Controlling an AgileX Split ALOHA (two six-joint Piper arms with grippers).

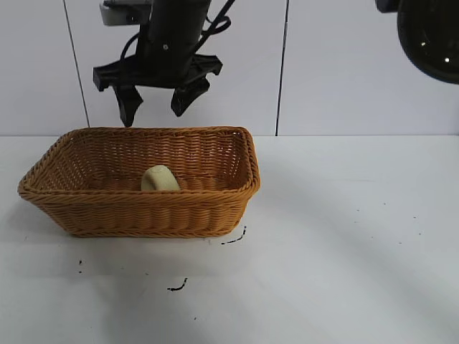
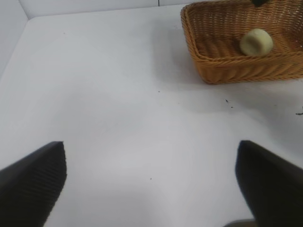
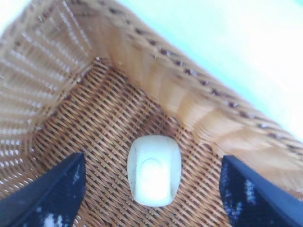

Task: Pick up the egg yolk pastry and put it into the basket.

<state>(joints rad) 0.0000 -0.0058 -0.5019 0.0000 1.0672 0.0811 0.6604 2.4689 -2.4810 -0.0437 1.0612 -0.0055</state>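
The egg yolk pastry (image 1: 160,178), a pale cream dome, lies on the floor of the woven tan basket (image 1: 143,211), near its front wall. My right gripper (image 1: 154,111) hangs open above the basket's back rim, apart from the pastry and holding nothing. In the right wrist view the pastry (image 3: 154,170) lies on the wicker between the spread fingers of the right gripper (image 3: 152,161), well below them. My left gripper (image 2: 151,187) stands open over bare table, far from the basket (image 2: 227,71) and the pastry (image 2: 256,41).
The basket stands on a white table (image 1: 344,236) in front of a white panelled wall. Small black marks (image 1: 233,239) dot the table by the basket's front corner. A dark part of the other arm (image 1: 430,36) shows at the top right.
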